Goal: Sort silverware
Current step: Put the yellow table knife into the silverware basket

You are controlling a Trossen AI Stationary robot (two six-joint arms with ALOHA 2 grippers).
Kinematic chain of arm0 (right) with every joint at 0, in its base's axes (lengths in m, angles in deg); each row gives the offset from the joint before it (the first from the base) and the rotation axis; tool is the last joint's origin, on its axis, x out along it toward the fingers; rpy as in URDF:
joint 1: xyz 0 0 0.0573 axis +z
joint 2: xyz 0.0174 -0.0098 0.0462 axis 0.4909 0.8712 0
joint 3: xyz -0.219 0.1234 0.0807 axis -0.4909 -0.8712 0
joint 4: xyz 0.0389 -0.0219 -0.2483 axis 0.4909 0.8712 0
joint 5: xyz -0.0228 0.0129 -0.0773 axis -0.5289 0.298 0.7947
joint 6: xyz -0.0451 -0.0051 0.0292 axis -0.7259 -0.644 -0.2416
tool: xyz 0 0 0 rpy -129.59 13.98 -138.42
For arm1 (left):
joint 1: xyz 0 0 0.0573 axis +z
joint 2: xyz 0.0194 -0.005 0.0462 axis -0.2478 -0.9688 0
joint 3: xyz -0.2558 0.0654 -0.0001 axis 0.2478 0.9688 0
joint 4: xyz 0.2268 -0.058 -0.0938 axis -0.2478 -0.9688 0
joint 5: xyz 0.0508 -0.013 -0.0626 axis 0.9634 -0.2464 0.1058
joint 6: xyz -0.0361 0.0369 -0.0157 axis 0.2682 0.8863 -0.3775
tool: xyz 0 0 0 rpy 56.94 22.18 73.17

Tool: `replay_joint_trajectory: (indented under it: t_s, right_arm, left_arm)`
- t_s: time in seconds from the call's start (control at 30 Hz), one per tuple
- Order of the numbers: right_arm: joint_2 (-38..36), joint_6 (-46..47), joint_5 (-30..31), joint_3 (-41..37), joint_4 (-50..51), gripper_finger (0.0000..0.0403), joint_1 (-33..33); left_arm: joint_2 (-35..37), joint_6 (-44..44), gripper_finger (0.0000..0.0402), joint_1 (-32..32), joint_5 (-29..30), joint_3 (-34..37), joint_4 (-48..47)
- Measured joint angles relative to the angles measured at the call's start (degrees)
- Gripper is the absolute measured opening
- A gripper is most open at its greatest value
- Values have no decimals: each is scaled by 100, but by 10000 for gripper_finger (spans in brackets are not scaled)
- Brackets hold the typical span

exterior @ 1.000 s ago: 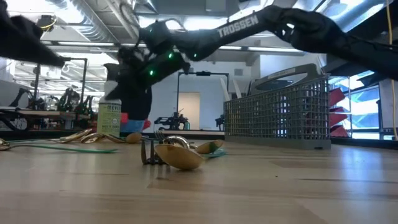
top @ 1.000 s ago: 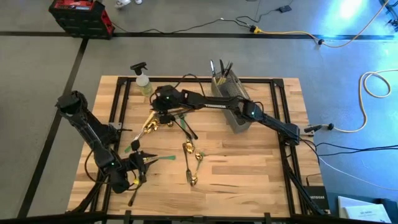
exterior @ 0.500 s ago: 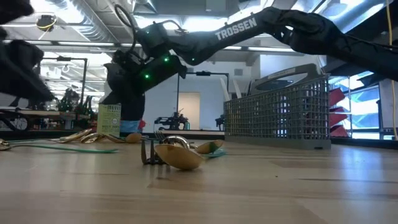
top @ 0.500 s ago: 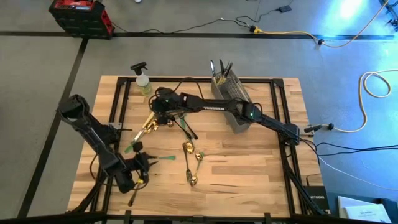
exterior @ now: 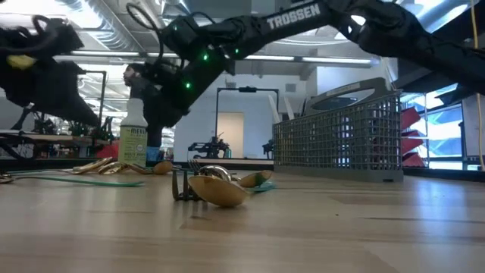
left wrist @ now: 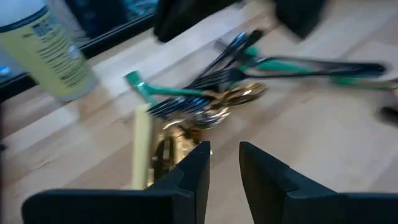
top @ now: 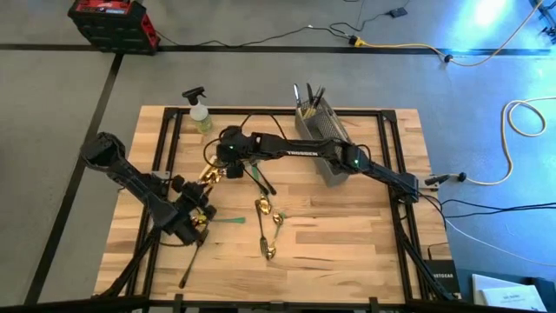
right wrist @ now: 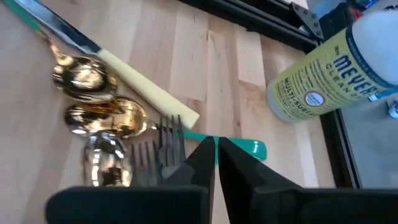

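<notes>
1. Two arms over a wooden table (top: 347, 252), high view. Right gripper (top: 228, 163) reaches far across to the heap of silverware (top: 211, 176) near the spray bottle (top: 199, 113); left gripper (top: 193, 211) sits just below that heap, twd the table's left-front. More pieces lie apart – two gold spoons (top: 268, 228) mid-table, a green-handled piece (top: 228, 221) beside the left gripper, a dark utensil (top: 188, 272) near the front edge. Grey mesh caddy (top: 323, 139) stands at the back w/ a few dark handles sticking up.

2. Low view: right arm stretches in from the upper right, its gripper (exterior: 155, 114) hanging just right of the bottle (exterior: 134, 140). Left arm's dark bulk is at far left. Gold spoon (exterior: 216, 189) and a dark fork (exterior: 182, 182) lie in the foreground; caddy (exterior: 337, 144) on the right.

3. Left wrist view: own fingers (left wrist: 193, 174) stand a narrow gap apart w/ nothing seen between them – aimed at the pile of dark forks (left wrist: 214, 84), gold spoons (left wrist: 239, 96) and green handles (left wrist: 155, 90). A cream-handled piece (left wrist: 143, 146) lies just ahead, bottle (left wrist: 46, 50) behind.

4. Right wrist view: fingers (right wrist: 202, 162) pressed together – closed, tips over a green handle (right wrist: 245, 147); can't tell if it's pinched. Beside them: gold spoons (right wrist: 102, 115), dark fork tines (right wrist: 168, 134), a cream-handled knife (right wrist: 146, 90). Bottle (right wrist: 329, 68) stands at the table edge.
</notes>
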State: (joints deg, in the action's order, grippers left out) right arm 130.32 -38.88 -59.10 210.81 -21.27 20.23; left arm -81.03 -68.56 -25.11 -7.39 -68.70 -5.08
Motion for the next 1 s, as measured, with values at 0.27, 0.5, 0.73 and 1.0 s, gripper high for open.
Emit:
replay_joint_trajectory:
  t_s: [0.27,0.5,0.73,1.0]
  right_arm:
    - [-38,468,-330,0,530,2,-26]
    - [-239,531,-608,-11,2363,0,164]
    - [-247,446,-229,-8,2254,0,495]
    - [-245,444,1488,-4,2335,0,625]
  left_arm:
    - [-4,680,72,1116,-546,0,-5]
    - [-4,1465,72,1949,-645,0,55]
    - [2,2018,72,2576,-529,0,106]
    - [2,3011,72,3024,-755,0,749]
